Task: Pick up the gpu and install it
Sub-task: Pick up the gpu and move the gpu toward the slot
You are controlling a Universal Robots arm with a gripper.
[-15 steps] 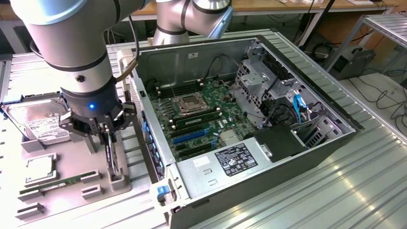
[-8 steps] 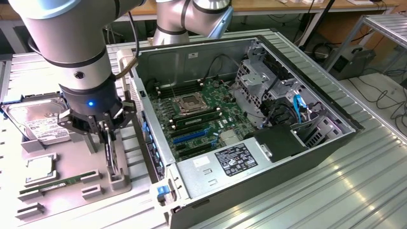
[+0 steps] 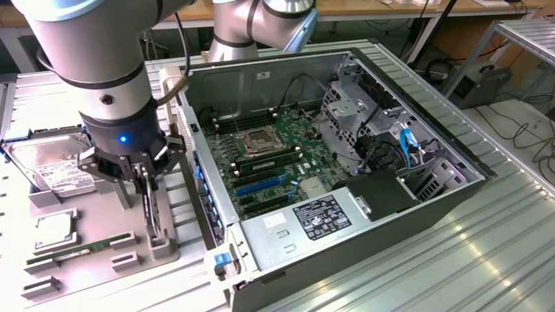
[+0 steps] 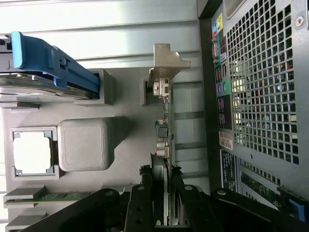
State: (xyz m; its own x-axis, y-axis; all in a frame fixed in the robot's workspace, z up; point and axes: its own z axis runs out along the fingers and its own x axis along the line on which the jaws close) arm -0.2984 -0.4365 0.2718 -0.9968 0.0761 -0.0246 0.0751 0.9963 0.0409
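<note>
No word, brand or number can be read anywhere; print is there, but none of it is legible. A white label (image 3: 54, 174) covers the top of the hard drive (image 3: 39, 153), to the exterior view's left of the claw (image 3: 143, 188). A black label (image 3: 323, 218) with white lines and marks sits on the power supply (image 3: 269, 242) inside the computer case (image 3: 433, 195), to the exterior view's right of the claw, with a plain white sticker (image 3: 275, 220) just beside it. In the wrist view, a pale sticker (image 4: 225, 140) and a dark printed label (image 4: 228, 170) stand on the case's rear panel (image 4: 270, 96), beside the gpu (image 4: 163, 137) clamped in the claw.
</note>
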